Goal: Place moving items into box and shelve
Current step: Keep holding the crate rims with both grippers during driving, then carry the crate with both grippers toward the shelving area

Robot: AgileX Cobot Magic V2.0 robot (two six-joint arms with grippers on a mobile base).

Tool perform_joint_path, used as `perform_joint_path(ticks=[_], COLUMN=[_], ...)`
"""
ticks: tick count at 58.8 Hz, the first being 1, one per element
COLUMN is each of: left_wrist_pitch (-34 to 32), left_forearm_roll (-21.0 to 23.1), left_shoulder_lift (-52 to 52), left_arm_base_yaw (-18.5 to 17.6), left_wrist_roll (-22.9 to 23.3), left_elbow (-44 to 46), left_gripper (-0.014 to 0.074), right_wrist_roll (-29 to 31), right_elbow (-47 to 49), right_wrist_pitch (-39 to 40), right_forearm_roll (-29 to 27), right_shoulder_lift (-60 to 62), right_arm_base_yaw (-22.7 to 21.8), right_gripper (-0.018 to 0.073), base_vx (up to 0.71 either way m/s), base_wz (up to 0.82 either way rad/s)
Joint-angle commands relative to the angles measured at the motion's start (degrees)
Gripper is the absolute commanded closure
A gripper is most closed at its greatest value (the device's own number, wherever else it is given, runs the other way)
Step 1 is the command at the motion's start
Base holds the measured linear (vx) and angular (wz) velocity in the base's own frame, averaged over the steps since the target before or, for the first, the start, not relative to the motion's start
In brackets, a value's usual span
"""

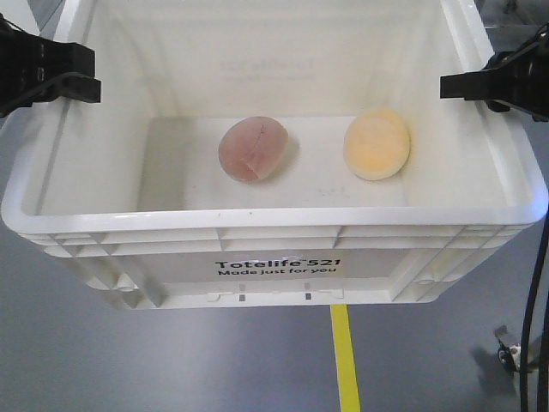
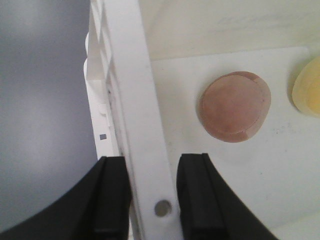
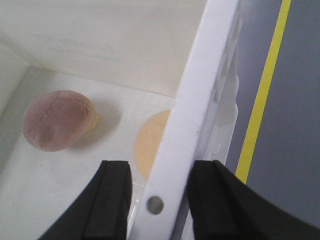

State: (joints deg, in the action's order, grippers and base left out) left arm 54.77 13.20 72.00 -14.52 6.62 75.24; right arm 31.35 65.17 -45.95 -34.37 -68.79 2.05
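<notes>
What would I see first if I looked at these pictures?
A big white box fills the front view, with a pinkish-brown lump and a pale yellow lump side by side on its floor. The black left hand and right hand each straddle a side rim, one finger inside and one outside.

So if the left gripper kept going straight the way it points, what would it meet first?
The rim of the box, which runs between the left gripper's jaws; it would probably just seat deeper.
</notes>
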Motion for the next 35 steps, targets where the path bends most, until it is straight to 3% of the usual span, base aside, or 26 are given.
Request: perform_joint_path(ticks=[1,35], left_wrist_pitch=[-7.92,-7.92], left_forearm_roll=[3.81,3.81], left_shoulder_lift=[-1.74,-1.75], left_arm_base_yaw=[-0.36,-0.36], left_wrist_roll=[-0.55,-0.55], left_elbow=[2.94,2.94], left_gripper=[0.0603,0.0603], right_wrist_roll=[2.5,2.5], right_elbow=[2.86,2.86], right_wrist_pitch=[2.43,2.55], right_forearm_roll=[-6.28,-6.25], right_shoulder_lift=[2.33,2.33], right_arm_base_yaw=[0.25,0.25], right_gripper=[0.0565,0.0565], base_vx=[0.52,0.51], base_wz=[-0.11,-0.1])
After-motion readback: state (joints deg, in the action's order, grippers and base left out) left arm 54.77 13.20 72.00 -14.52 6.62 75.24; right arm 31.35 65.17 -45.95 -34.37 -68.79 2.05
